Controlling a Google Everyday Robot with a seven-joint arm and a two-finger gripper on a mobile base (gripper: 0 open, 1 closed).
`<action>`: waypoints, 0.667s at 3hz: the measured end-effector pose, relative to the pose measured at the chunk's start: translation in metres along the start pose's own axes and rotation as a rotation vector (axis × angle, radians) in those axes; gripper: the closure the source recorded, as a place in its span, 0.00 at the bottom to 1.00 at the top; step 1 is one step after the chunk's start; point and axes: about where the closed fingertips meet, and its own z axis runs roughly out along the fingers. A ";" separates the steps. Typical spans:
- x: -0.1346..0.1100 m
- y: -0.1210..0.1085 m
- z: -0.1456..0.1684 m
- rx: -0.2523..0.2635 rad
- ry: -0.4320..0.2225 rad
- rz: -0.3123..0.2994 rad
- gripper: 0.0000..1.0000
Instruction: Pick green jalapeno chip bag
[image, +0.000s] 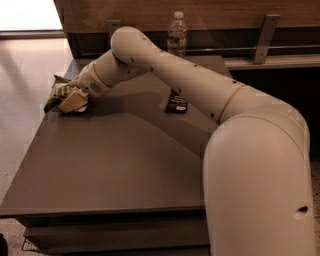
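The green jalapeno chip bag (56, 93) lies crumpled at the far left edge of the grey table (115, 165). My gripper (73, 99) is at the bag's right side, low over the table and touching it, and it covers part of the bag. My cream arm reaches across from the lower right to it.
A small flat black wrapper (176, 104) lies near the table's middle, partly under my arm. A clear water bottle (176, 35) stands at the table's back edge against a wooden wall. The floor drops away just left of the bag.
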 end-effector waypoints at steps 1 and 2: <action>-0.001 0.000 -0.001 0.000 0.000 0.000 1.00; -0.001 0.000 -0.001 0.000 0.000 0.000 1.00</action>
